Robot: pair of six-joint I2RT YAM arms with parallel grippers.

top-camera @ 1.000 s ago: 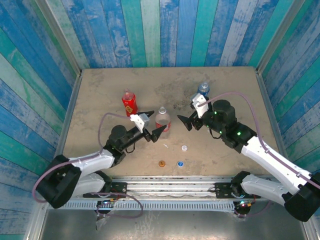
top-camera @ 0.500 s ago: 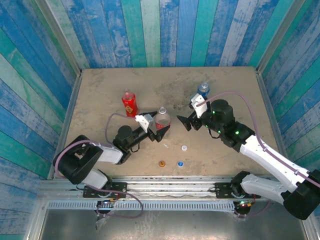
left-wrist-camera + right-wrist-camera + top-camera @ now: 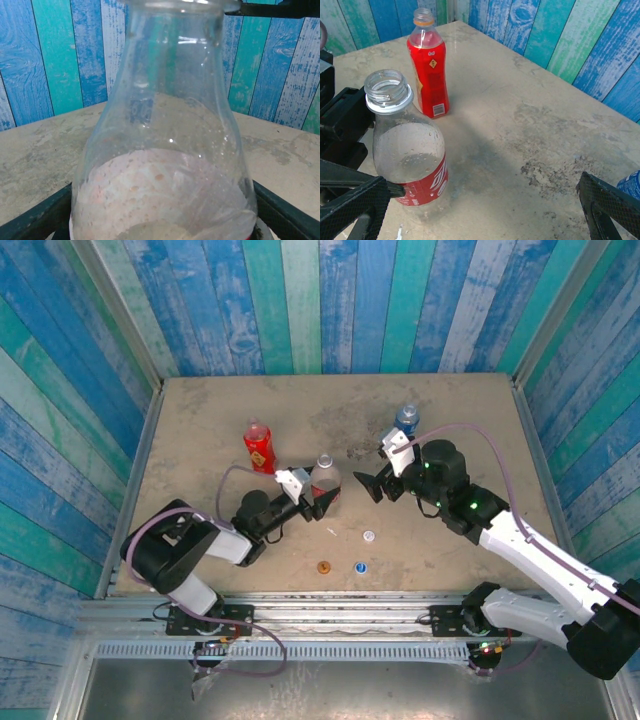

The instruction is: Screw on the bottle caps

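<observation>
The sandy worktop [image 3: 200,430] carried everything. The left hand [image 3: 322,490] had its jaws on either side of the clear red-label bottle [image 3: 325,475] at centre, though whether they pressed it could not be told. The right hand [image 3: 377,470] hung wide open and empty just right of that bottle. The red bottle [image 3: 259,447] stood behind and to the left, the blue-label bottle [image 3: 406,419] at the right rear. The white cap [image 3: 369,536], orange cap [image 3: 323,566] and blue cap [image 3: 359,566] lay loose nearer the front.

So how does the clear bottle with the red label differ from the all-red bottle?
The clear bottle has see-through walls; the red bottle is red all over. The clear bottle stands between the left gripper's fingers; the red bottle stands free. Both are upright, uncapped.
</observation>
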